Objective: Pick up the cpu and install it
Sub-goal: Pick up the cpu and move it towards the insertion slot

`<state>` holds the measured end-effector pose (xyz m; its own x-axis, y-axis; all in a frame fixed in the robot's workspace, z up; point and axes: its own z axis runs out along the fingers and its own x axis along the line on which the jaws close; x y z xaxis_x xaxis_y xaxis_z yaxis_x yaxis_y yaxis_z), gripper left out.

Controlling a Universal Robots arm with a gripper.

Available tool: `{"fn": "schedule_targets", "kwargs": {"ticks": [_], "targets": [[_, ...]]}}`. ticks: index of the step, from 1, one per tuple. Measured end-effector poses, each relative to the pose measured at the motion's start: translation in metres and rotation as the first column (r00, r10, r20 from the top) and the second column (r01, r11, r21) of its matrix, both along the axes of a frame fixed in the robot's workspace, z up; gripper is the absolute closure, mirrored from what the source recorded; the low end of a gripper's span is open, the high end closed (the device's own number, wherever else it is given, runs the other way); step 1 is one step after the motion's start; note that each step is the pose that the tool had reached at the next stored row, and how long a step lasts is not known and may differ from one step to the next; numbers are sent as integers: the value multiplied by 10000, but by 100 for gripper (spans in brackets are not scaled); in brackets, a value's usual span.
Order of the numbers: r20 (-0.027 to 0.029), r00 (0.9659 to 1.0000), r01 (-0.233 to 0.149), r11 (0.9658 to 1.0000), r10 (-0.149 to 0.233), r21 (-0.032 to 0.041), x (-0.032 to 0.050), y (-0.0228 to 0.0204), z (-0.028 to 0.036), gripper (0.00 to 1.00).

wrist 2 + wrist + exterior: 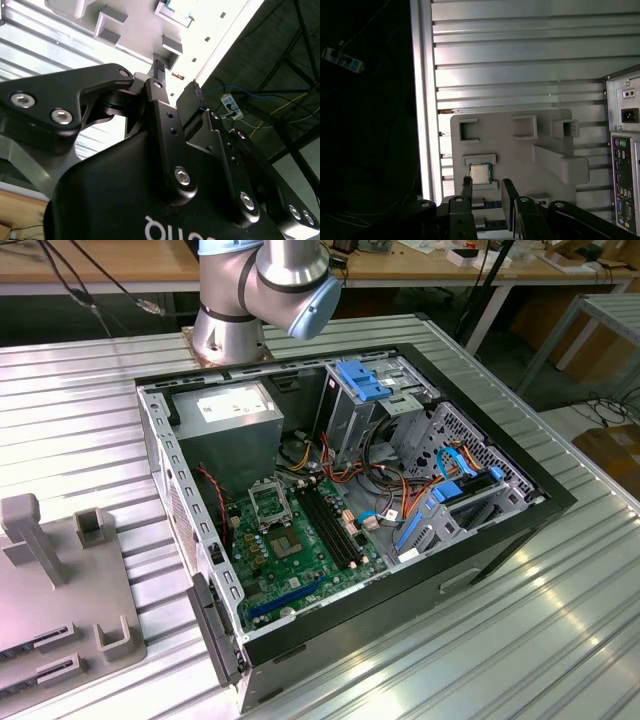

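- The gripper (pixel 487 194) hangs spread and empty over the grey holder tray (pixel 520 155).
- The cpu (pixel 480 173) lies in its tray pocket just beyond the fingertips, not yet picked up.
- Beside the tray, the open computer case (pixel 165 455) shows a CPU socket (pixel 268 502) that looks unfilled, so both picking and installing remain.

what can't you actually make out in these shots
Exterior view: the arm is cut off by the top edge; the grey tray by the left edge.
Exterior view: the socket is too small to tell if its frame is latched.
First wrist view: the claw covers the tray's near slots; whether it touches the cpu is unclear.
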<state>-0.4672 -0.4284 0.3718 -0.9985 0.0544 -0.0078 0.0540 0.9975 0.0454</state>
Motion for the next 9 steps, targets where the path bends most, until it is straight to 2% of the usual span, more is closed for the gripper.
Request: {"fn": "schedule_targets", "kwargs": {"ticks": [2,3,9], "targets": [[-61,9998,-179,9998,179,1,0,-17,-37,63],[-88,9994,-342,9994,342,1,0,-22,-76,63],[-91,9993,-372,9993,372,1,0,-23,-126,63]]}}
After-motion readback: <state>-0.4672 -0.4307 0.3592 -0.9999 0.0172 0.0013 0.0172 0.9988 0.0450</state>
